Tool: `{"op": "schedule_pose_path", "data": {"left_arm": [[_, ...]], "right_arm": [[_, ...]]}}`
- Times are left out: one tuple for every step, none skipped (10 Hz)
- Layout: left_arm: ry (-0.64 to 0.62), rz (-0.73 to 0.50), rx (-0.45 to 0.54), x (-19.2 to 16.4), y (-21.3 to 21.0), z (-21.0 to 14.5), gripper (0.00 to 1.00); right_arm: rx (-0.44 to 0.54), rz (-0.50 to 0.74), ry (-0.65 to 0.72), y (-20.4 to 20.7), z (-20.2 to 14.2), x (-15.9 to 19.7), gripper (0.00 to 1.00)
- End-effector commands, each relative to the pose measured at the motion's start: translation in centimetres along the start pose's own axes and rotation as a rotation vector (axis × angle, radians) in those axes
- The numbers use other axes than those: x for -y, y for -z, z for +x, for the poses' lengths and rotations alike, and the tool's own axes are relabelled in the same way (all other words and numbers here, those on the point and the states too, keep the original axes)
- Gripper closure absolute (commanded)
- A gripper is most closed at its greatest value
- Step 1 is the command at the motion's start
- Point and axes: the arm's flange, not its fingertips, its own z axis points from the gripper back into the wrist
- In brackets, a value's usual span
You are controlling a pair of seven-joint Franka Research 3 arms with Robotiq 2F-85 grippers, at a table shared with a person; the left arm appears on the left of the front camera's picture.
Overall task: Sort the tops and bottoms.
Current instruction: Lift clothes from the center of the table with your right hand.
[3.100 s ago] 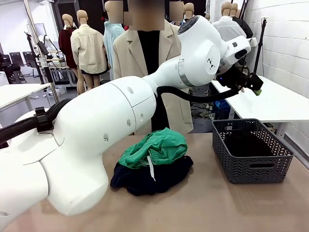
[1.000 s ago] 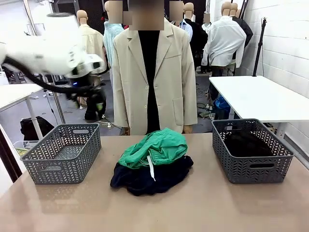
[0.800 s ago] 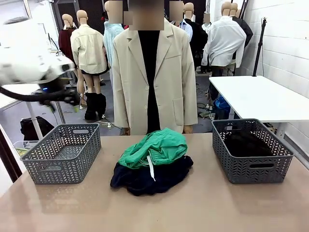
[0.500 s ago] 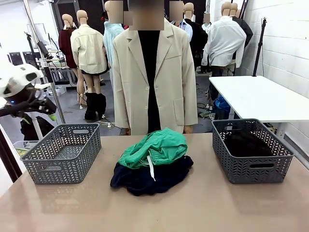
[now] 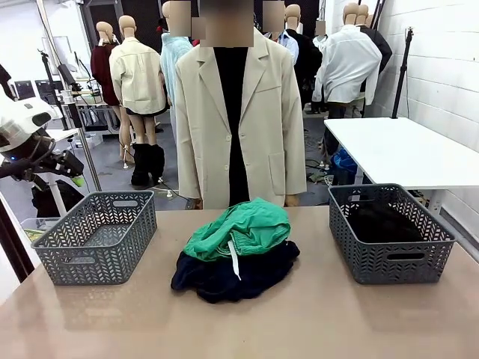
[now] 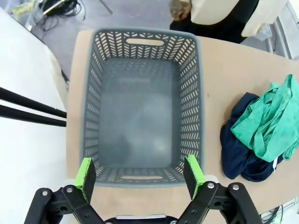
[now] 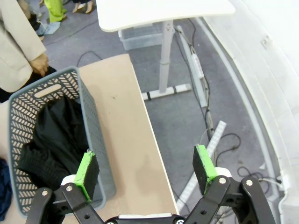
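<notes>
Left pincer [image 6: 139, 169] stands wide with nothing between its green pads, held high above the near end of the left basket [image 6: 189, 107]. We find the right pincer [image 7: 145, 170] equally wide and holding nothing. It hangs above the right edge of the tabletop [image 5: 322, 318], just outside the right basket [image 7: 96, 140].

We record the brown tabletop as carrying two grey plastic baskets with herringbone openwork walls, one toward each end. A pile of clothing lies between them, well apart from both. A person [image 5: 239, 112] in a beige blazer stands at the far edge, behind the pile.

Left basket: its grey floor shows bare.

Right basket: it holds one black garment [image 7: 56, 135], crumpled across the floor of the basket.

Pile: a bright green garment [image 5: 247, 224] lies on top, draped over dark navy cloth [image 5: 224, 280] that spreads out beneath it toward the robot's side. We cannot tell how many navy pieces make up that layer. A white drawstring [image 5: 234, 258] hangs from the green garment down across the navy.

Any label or print on the garments is too small for us to read.
</notes>
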Motion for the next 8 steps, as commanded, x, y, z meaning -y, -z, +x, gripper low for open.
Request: {"op": "schedule_pose_path", "data": {"left_arm": [[-0.010, 0.007, -0.008, 0.0, -0.2, 0.2, 0.03], [-0.010, 0.007, -0.008, 0.0, -0.2, 0.2, 0.03], [-0.010, 0.007, -0.008, 0.0, -0.2, 0.2, 0.03], [-0.010, 0.007, -0.008, 0.0, -0.2, 0.2, 0.03], [-0.010, 0.007, -0.008, 0.0, -0.2, 0.2, 0.03], [-0.010, 0.007, -0.008, 0.0, -0.2, 0.2, 0.03], [-0.010, 0.007, -0.008, 0.0, -0.2, 0.2, 0.03], [-0.010, 0.007, -0.008, 0.0, -0.2, 0.2, 0.03]], "right_arm": [[0.048, 0.051, -0.116, -3.1, 3.3, -4.8, 0.00], [0.071, 0.106, -0.194, -5.1, 4.8, -8.2, 0.00], [0.075, 0.166, -0.293, -6.8, 6.3, -11.7, 0.00], [0.074, 0.205, -0.382, -8.1, 7.7, -15.4, 0.00], [0.036, 0.266, -0.524, -9.3, 7.7, -19.8, 0.00], [-0.020, 0.291, -0.645, -9.8, 7.1, -23.6, 0.00], [-0.017, 0.284, -0.678, -9.4, 6.6, -26.4, 0.00], [-0.066, 0.436, -0.791, -8.6, 5.7, -28.8, 0.00]]}}
